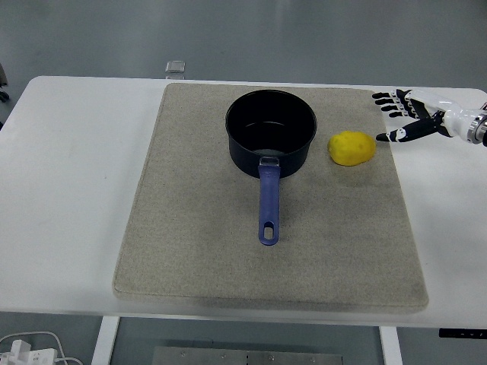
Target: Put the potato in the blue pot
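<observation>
The potato looks firm, rounded and liable to roll, so the spread, empty right robot hand should cup its middle

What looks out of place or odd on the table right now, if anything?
Nothing stands out. The blue pot sits upright and empty on the mat, handle toward the near edge. The potato lies whole beside it, and the right hand hovers open just past it.
</observation>
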### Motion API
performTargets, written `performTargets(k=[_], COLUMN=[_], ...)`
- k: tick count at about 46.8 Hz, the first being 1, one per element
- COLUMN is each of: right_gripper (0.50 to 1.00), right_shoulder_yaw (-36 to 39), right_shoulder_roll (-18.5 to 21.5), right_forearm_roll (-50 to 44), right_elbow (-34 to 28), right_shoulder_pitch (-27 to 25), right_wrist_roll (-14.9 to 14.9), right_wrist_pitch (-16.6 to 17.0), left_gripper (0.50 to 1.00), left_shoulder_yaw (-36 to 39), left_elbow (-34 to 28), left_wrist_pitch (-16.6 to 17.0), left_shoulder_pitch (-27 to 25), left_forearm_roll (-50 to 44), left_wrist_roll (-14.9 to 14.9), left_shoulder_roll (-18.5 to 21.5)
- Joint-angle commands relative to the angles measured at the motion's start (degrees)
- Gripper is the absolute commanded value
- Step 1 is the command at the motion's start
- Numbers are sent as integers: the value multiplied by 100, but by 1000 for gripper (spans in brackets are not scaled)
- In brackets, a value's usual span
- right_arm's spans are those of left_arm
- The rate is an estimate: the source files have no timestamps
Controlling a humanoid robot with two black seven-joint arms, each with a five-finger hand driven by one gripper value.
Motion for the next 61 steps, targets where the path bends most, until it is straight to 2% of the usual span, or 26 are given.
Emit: performTargets(k=[1, 9, 12, 18, 24, 32, 41, 45, 61], right_gripper=[928, 928, 928, 928, 928, 928, 928, 928, 928], right_shoulder_yaw=[-1, -1, 8, 218, 359, 377, 394, 394, 429], right_shoulder_roll=[-5, 39, -40, -233, -523, -1024, -1165, -1192, -1130], right_forearm_roll=[3, 3, -6, -32, -103, -173, -797, -867, -867], right_elbow=[0, 0, 96, 298, 895, 2064, 3110, 3523, 3840], right_shoulder_pitch=[11, 99, 125, 336, 547, 933, 1022, 1031, 996], right_wrist_roll=[0, 0, 0, 0, 0, 0, 0, 0, 0], right_wrist_pitch=[1, 19, 133, 135, 135, 116, -982, -1369, -2029], left_gripper=[994, 994, 992, 994, 992, 994, 994, 994, 992], left_shoulder_yaw=[6, -3, 6, -3, -3, -3, -3, -3, -3], left_elbow=[0, 0, 0, 0, 0, 0, 0, 0, 0], left_wrist_pitch=[0, 0, 0, 0, 0, 0, 0, 0, 0], left_shoulder_pitch=[0, 0, 0, 0, 0, 0, 0, 0, 0], left_forearm_roll=[0, 0, 0, 0, 0, 0, 0, 0, 0], left_wrist_roll=[0, 0, 0, 0, 0, 0, 0, 0, 0], left_shoulder_roll=[0, 0, 0, 0, 0, 0, 0, 0, 0])
